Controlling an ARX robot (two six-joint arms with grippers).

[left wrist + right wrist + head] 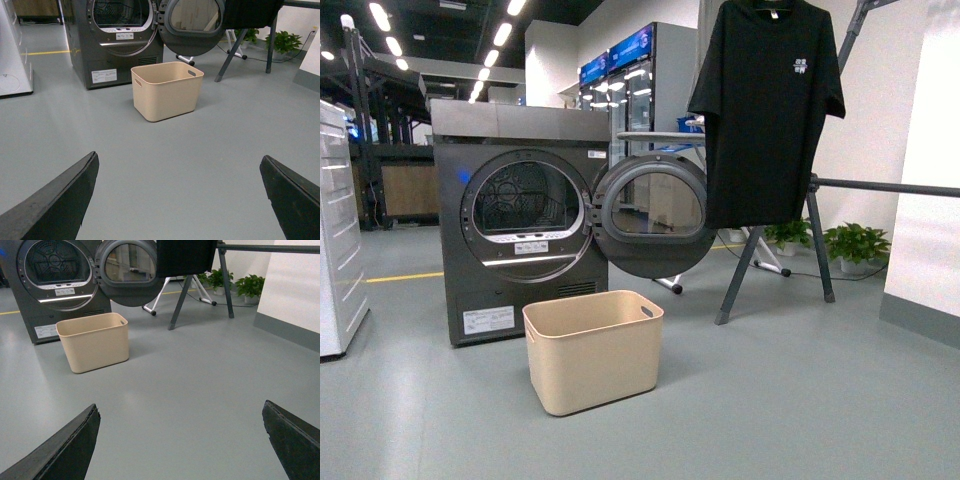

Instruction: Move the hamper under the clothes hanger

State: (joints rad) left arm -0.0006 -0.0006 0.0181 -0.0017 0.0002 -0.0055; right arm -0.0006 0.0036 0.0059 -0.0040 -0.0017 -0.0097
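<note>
The beige hamper [593,350] stands upright on the grey floor [800,400], just in front of the grey front-loading dryer [510,220] and a little to the right of its drum opening. The dryer's round door [650,210] is swung open to the right, above the hamper's far right corner. From the wrist views the tub looks empty.

The clothes hanger [745,262] stands to the right of the dryer and further back, well apart from the hamper. A black T-shirt with a small white print [765,110] hangs from its top (the top bar itself is cut off by the frame), and one long horizontal bar runs off to the right. The floor beneath the shirt is bare. Behind the rack's slanted legs are the white legs of an ironing board [768,262] and two potted plants [855,245] by the wall.

The left gripper [179,157] is spread wide, with nothing between its dark fingers [60,205]. It looks at the hamper from well back. The right gripper [180,406] is spread just as wide and holds nothing.
</note>
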